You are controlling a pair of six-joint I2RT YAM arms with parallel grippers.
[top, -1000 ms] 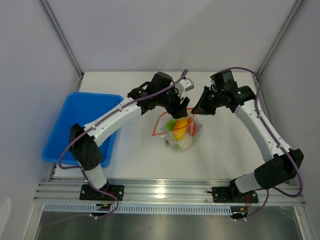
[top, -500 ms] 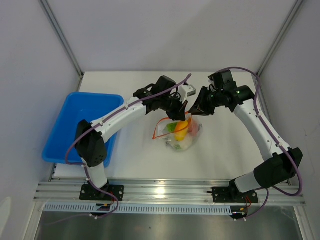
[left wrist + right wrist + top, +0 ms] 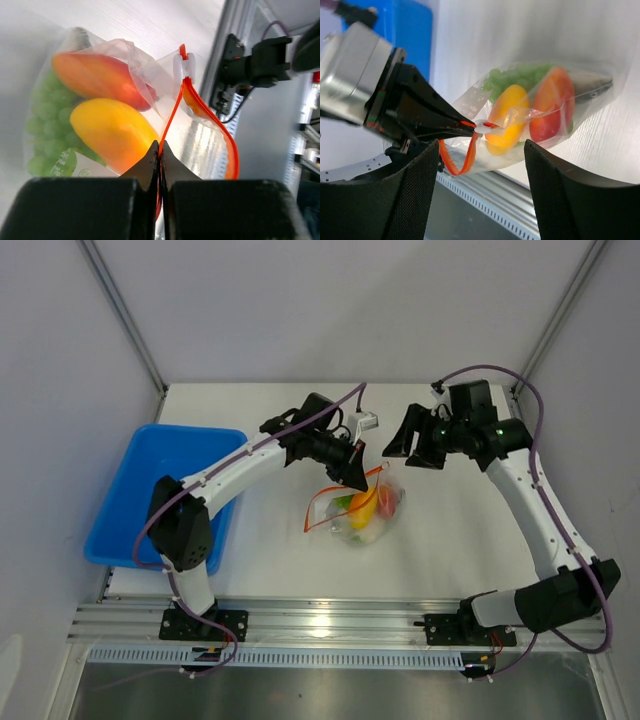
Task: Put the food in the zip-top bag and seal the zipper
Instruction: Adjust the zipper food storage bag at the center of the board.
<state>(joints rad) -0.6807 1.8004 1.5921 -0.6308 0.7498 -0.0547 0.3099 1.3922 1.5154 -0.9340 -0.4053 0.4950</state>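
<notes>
White table (image 3: 455, 540) with a blue tray (image 3: 140, 490) at its left side and a clear bag (image 3: 350, 533) of toy food (image 3: 362, 506) resting near the middle, well apart from the tray

Robot lab test cell: white table (image 3: 450, 550), aluminium frame rails (image 3: 330, 620), blank partition walls (image 3: 300, 310).
</notes>
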